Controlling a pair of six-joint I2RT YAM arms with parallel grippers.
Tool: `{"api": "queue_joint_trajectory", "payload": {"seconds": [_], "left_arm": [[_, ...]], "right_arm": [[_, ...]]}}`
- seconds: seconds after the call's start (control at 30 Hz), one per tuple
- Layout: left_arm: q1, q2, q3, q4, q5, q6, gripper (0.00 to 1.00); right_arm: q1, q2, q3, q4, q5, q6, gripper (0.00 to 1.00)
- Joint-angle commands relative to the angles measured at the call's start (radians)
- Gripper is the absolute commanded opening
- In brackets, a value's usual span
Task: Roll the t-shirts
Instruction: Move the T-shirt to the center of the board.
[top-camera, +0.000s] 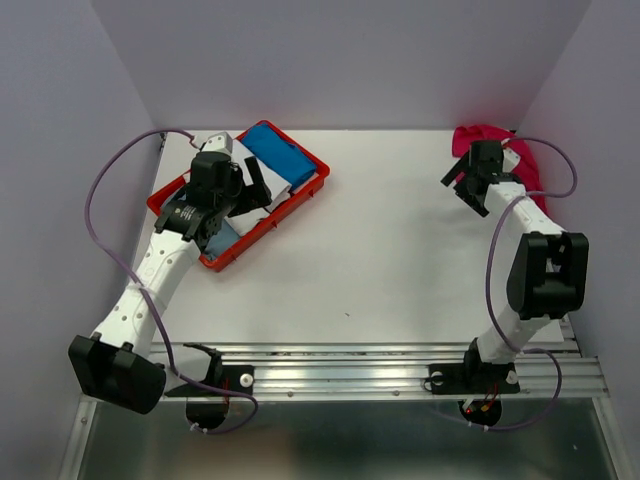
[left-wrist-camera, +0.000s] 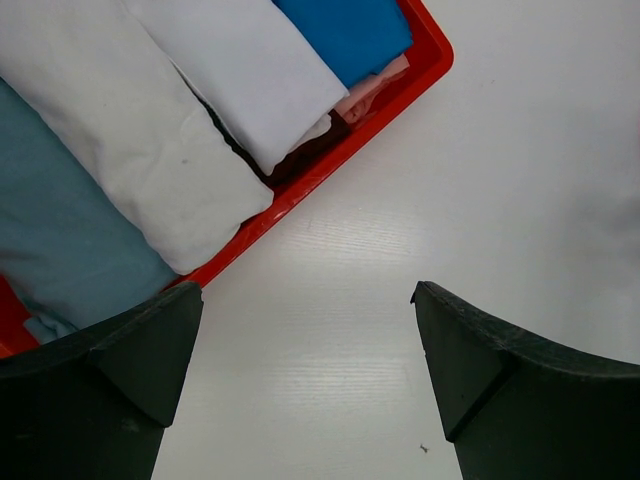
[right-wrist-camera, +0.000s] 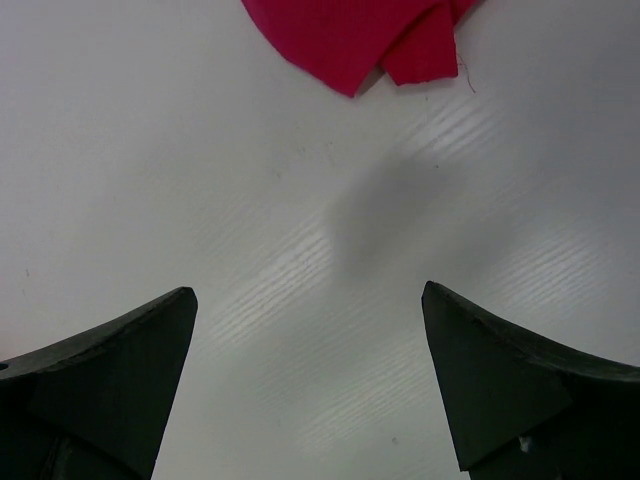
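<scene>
A: Where is the magenta t-shirt (top-camera: 470, 135) found?

B: It is seen bunched at the far corner of the table (top-camera: 400, 250), at about 1 o'clock in the top view. In the right wrist view only its edge is shown, at 12 o'clock, beyond the right gripper (right-wrist-camera: 307, 292).

A: How is that gripper set?

B: Its jaws are spread wide and nothing is held between them. It is positioned above bare table, near the cloth but apart from it.

A: And the other side?

B: The left gripper (left-wrist-camera: 305, 292) is also spread wide and empty. It is placed over the red tray (left-wrist-camera: 425, 45), at 10 o'clock on the table. Other t-shirts are packed there side by side: a bright blue one (left-wrist-camera: 345, 30), white ones (left-wrist-camera: 110, 140) and a grey-blue one (left-wrist-camera: 50, 230). Whether they are rolled or only folded cannot be told.

A: How is the magenta cloth expected to handle?

B: It is judged light, soft and limp. No shape is expected to be held when it is lifted, and a thin layer may slip out if too little is pinched.

A: Where should it be taken?

B: The near edge, at a hem or corner, is probably best. From there it can be dragged to the middle and spread flat before rolling is started.
</scene>
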Motion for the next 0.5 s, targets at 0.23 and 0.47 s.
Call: {"api": "queue_joint_trajectory", "payload": {"seconds": [0.23,0.47], "left_arm": [[0.005,0.036,-0.004,0.020,0.028,0.024,0.99],[0.005,0.039,0.008,0.010,0.008,0.031,0.99]], "right_arm": [[-0.136,0.285,0.280,0.064,0.015,0.013,1.00],[-0.145,0.469,0.438,0.051,0.081,0.033,0.89]]}}
